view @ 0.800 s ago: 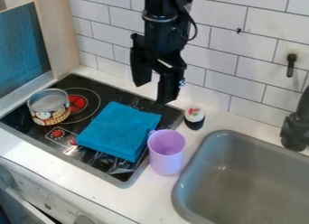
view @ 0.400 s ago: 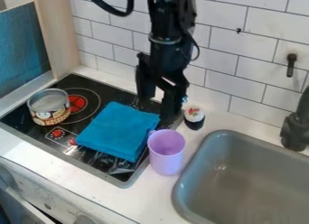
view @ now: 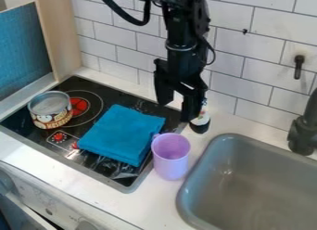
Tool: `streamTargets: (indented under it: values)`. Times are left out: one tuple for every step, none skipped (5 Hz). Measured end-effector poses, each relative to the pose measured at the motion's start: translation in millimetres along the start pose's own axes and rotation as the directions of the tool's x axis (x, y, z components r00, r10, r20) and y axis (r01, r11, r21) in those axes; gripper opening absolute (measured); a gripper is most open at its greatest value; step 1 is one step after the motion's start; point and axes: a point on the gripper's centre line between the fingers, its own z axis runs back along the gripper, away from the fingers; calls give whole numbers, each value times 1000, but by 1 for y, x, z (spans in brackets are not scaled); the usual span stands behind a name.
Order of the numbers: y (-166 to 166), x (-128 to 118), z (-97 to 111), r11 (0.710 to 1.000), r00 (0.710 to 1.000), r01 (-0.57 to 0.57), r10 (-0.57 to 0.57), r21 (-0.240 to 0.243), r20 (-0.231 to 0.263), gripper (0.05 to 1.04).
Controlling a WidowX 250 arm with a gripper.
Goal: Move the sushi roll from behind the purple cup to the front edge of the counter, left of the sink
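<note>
Toy sushi roll [view: 200,127] is standing on the white counter [view: 153,201], beside the black stovetop [view: 117,90] and near a purple cup [view: 171,159], as the gripper [view: 176,111] is hanging close by with its fingers apart; a low, misaligned finger could be risking a topple by striking its side.

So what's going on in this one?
The arm's black gripper hangs over the back right part of the stovetop, fingers apart and holding nothing. It is close to a small black-and-white sushi-like piece, partly hidden behind one finger; I can't tell whether they touch. A folded blue cloth and an open can sit on the stovetop, and a purple cup stands between it and the sink.
</note>
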Motion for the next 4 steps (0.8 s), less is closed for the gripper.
streamTargets:
  values:
    - [2,12,0,1000,1000,-14,14,-3,23,1001]
    - [2,23,-5,1000,1000,-15,16,-13,22,1001]
    - [-1,34,0,1000,999,-8,9,-22,34,1001]
    - [-19,39,-2,998,999,32,-30,-47,34,1001]
